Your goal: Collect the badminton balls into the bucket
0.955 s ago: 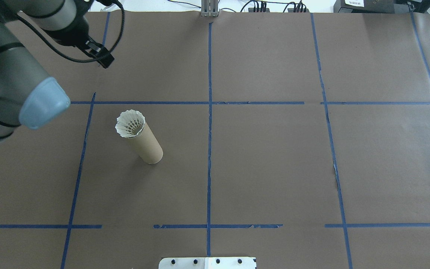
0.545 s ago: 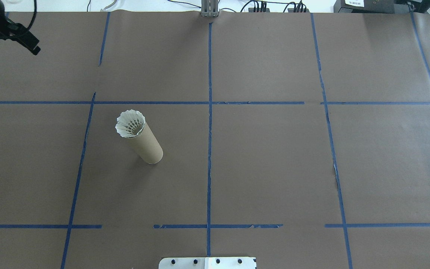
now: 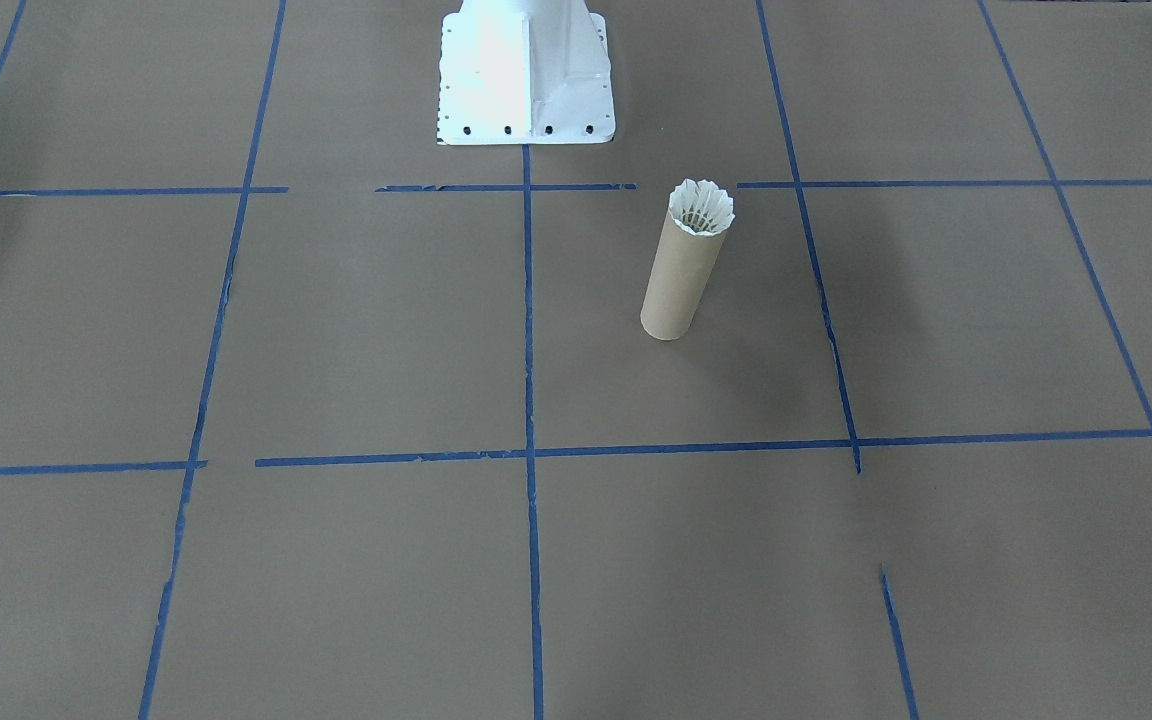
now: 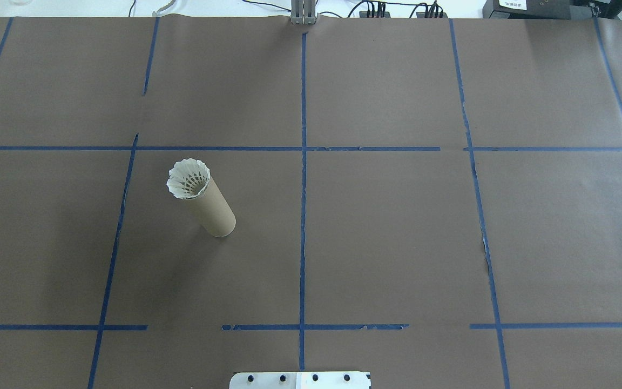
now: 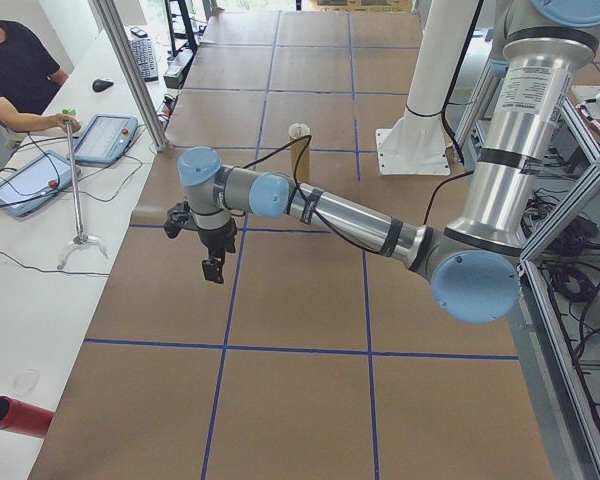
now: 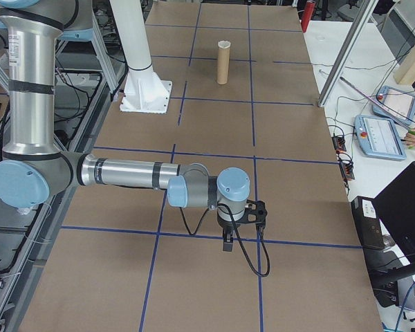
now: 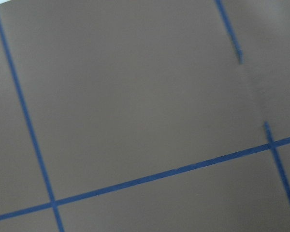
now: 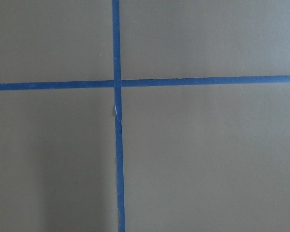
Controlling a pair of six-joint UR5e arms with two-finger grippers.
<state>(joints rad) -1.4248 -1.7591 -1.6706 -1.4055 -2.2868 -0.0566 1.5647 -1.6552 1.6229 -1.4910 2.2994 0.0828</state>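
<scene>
The bucket [image 3: 676, 285] [image 4: 214, 210] is a brown cardboard tube standing upright left of the table's centre line in the overhead view. A white feather badminton ball [image 3: 702, 207] [image 4: 188, 178] sits in its top opening, its skirt poking above the rim and its cork tip hidden inside. My left gripper [image 5: 212, 268] hangs over the table's left end, far from the tube [image 5: 301, 160]; I cannot tell whether it is open or shut. My right gripper [image 6: 227, 243] hangs low over the right end, far from the tube [image 6: 223, 66]; its state cannot be told either. Both wrist views show only brown paper and blue tape.
The white robot base [image 3: 526, 80] [image 4: 300, 380] stands at the table's near edge behind the tube. A person [image 5: 20, 70] sits at a side bench with tablets beyond the far edge. A red cylinder [image 5: 20, 415] lies on that bench.
My left arm has swung away to the left and left the overhead view. The tube and the shuttlecock in it have not moved.
</scene>
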